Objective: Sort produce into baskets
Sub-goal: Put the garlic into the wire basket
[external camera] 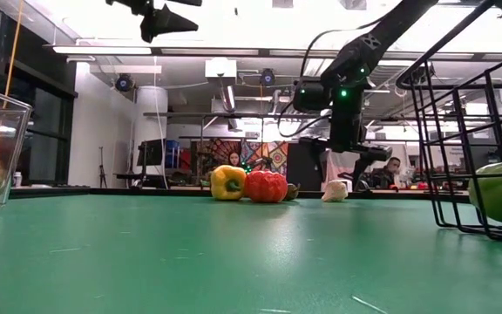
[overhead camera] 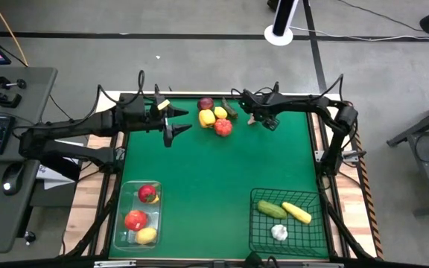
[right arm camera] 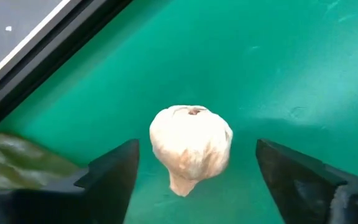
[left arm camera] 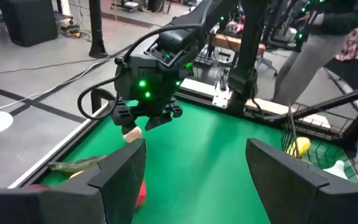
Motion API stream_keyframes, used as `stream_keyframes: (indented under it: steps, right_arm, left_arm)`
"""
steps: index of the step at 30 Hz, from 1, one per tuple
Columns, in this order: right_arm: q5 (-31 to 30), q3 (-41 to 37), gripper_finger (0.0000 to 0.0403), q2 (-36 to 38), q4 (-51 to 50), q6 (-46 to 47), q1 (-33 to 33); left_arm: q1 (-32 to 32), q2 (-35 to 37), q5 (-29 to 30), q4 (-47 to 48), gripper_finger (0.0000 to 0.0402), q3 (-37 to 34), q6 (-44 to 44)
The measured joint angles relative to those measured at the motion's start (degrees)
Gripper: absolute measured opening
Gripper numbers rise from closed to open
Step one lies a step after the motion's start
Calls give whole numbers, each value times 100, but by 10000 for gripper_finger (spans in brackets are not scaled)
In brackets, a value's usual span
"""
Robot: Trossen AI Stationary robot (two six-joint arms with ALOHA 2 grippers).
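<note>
A white garlic bulb (right arm camera: 191, 146) lies on its side on the green mat near the far edge; it also shows in the low view (external camera: 335, 190). My right gripper (right arm camera: 194, 165) hangs open just above it (overhead camera: 254, 118), one finger on either side, touching nothing. My left gripper (overhead camera: 181, 120) is open and empty, held high over the mat's far left (external camera: 159, 17). A yellow pepper (overhead camera: 206, 117), a lemon (overhead camera: 220, 112), a red tomato (overhead camera: 223, 127), a dark red fruit (overhead camera: 205, 103) and a dark green piece (overhead camera: 231, 109) rest on the mat between the grippers.
A clear bin (overhead camera: 125, 195) at the near left holds two red apples and a lemon. A black wire basket (overhead camera: 315, 238) at the near right holds a cucumber, a yellow piece and a garlic. The mat's middle is bare. People show in the room behind.
</note>
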State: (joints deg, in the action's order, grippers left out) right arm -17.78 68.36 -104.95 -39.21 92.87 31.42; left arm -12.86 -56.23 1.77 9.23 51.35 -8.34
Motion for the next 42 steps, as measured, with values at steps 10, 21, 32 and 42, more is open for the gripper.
stream_keyframes:
  steps: [10,21,32,42]
  right_arm:
    - [197,0,212,-28,-133,286,0]
    - [175,0,111,220,-150,-191,-291]
    - [-68,-2,88,1661,-379,-1759,-937]
    - [498,-2,88,3362,-514,-3544,-2521]
  left_arm:
    - [2,0,1,14,261,0,-189]
    - [0,0,-124,-13,261,0,100]
    - [2,0,-398,14,261,0,256]
    - [2,0,-247,-13,261,0,-690]
